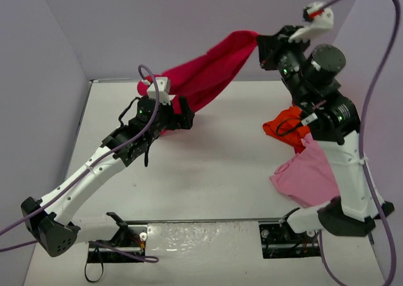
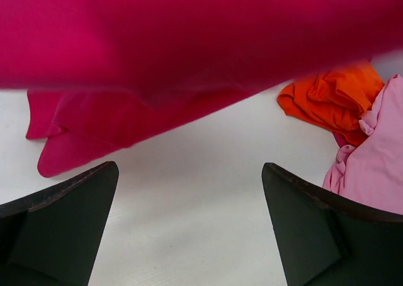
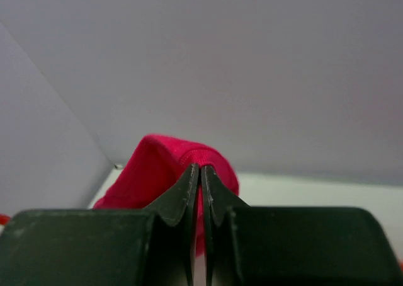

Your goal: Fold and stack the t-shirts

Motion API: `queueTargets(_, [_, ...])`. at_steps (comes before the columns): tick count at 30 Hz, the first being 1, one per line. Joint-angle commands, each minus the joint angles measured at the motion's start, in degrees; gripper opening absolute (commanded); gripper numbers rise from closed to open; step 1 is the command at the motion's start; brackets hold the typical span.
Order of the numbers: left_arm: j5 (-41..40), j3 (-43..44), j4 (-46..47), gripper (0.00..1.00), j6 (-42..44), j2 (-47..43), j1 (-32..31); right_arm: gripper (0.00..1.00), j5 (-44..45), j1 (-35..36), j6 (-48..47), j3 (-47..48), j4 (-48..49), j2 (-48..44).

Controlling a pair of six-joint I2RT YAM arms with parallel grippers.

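Note:
A crimson t-shirt [image 1: 211, 68] hangs stretched in the air. My right gripper [image 1: 259, 46] holds its upper corner high at the back right, jaws shut on the fabric's hem [image 3: 201, 169]. The cloth slopes down to the left, and its lower end touches the table behind my left gripper [image 1: 187, 113]. In the left wrist view the crimson shirt [image 2: 189, 40] fills the top, and my left gripper [image 2: 189, 179] stands wide open below it with only bare table between its fingers [image 2: 63, 217]. An orange t-shirt [image 1: 286, 125] lies crumpled at the right, a light pink t-shirt [image 1: 305, 176] in front of it.
The white table [image 1: 208, 172] is walled by lilac panels on the left, back and right. The right arm's column [image 1: 346, 166] stands beside the pink shirt and partly over the orange one. Purple cables loop off both arms.

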Motion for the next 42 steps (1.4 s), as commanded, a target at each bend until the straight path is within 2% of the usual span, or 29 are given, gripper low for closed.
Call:
queueTargets(1, [0.1,2.8,1.3,0.97,-0.3,-1.4,0.5,0.0,6.6,-0.9,8.1,-18.8,2.1,-5.5])
queueTargets(6, [-1.4,3.9,-2.9,0.97,1.6,-1.5,0.7,0.0,9.9,-0.9,14.8,-32.6,-1.7,-12.0])
queueTargets(16, [-0.9,1.1,-2.5,0.97,1.5,0.4,0.7,0.0,20.6,-0.6,19.9,-39.7,-13.3,-16.9])
queueTargets(20, [0.6,-1.5,0.6,0.97,1.0,5.0,1.9,0.0,20.2,-0.6,21.4,-42.7,-13.8,-18.6])
queueTargets(24, [0.2,2.0,-5.7,0.97,-0.2,13.4,3.7,0.0,20.2,-0.7,21.6,-43.5,-13.8,-19.7])
queueTargets(29, [1.7,9.4,-13.7,0.97,-3.5,23.4,7.8,0.0,19.7,-0.8,21.1,-44.6,-13.9,-20.7])
queueTargets(35, [5.7,5.3,-8.9,0.97,-9.6,24.2,16.5,0.0,20.1,-0.9,19.8,-46.0,-13.9,-20.7])
queueTargets(42, [4.1,7.8,-12.6,0.97,-8.4,28.2,21.7,0.0,20.0,-1.0,18.1,-47.2,-13.6,-19.3])
